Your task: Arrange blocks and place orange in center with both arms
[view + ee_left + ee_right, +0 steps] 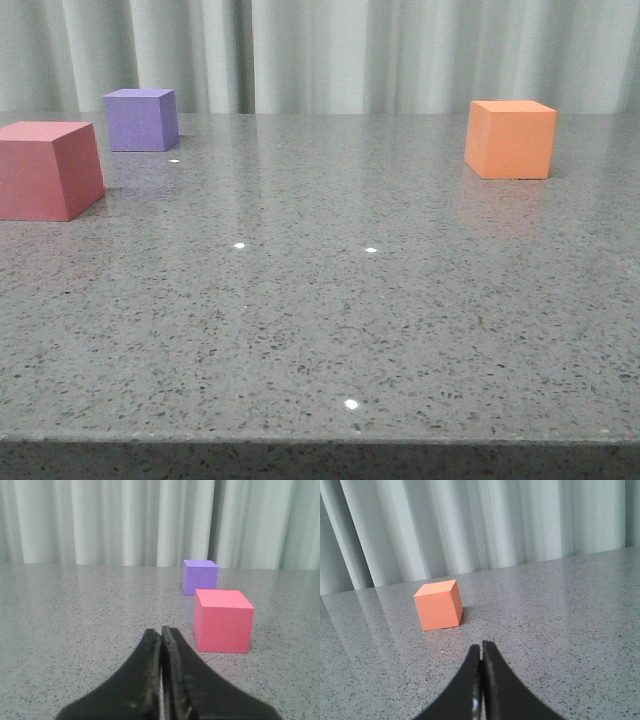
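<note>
The orange cube (510, 139) sits at the far right of the grey table; it also shows in the right wrist view (439, 605), some way beyond my right gripper (481, 646), which is shut and empty. The red-pink cube (45, 169) sits at the left edge, the purple cube (141, 119) just behind it. In the left wrist view the red-pink cube (223, 620) lies ahead and to one side of my left gripper (161, 632), which is shut and empty; the purple cube (199, 576) stands beyond it. Neither gripper shows in the front view.
The grey speckled table (330, 310) has its front edge near the bottom of the front view. A pale pleated curtain (340, 50) hangs behind the table's far edge.
</note>
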